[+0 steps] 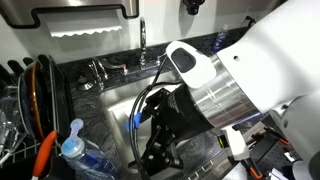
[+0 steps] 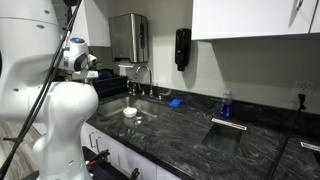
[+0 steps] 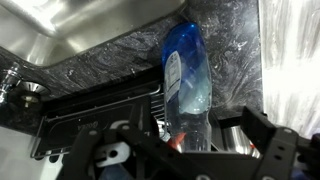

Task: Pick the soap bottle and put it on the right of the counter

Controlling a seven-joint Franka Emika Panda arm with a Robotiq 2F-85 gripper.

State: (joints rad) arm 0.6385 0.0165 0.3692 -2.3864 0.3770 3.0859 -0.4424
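A: Where is the soap bottle (image 3: 187, 85)?
B: On the dark marbled counter (image 3: 115, 60), just beside the sink (image 1: 122, 100).
A: And the gripper (image 3: 185, 148)?
B: Spread wide over the sink's edge, still short of the bottle, apparently not yet touching it. It looks set to move in and close before the carry across the sink.

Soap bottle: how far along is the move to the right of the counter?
Done: nothing yet; the soap bottle stands beside the dish rack, not gripped. In hand: the approach. In the wrist view the gripper is open, its jaws spread wide with the bottle framed between them, not clamped. Left: close in, grasp, lift, carry it across and set it on the right of the counter.
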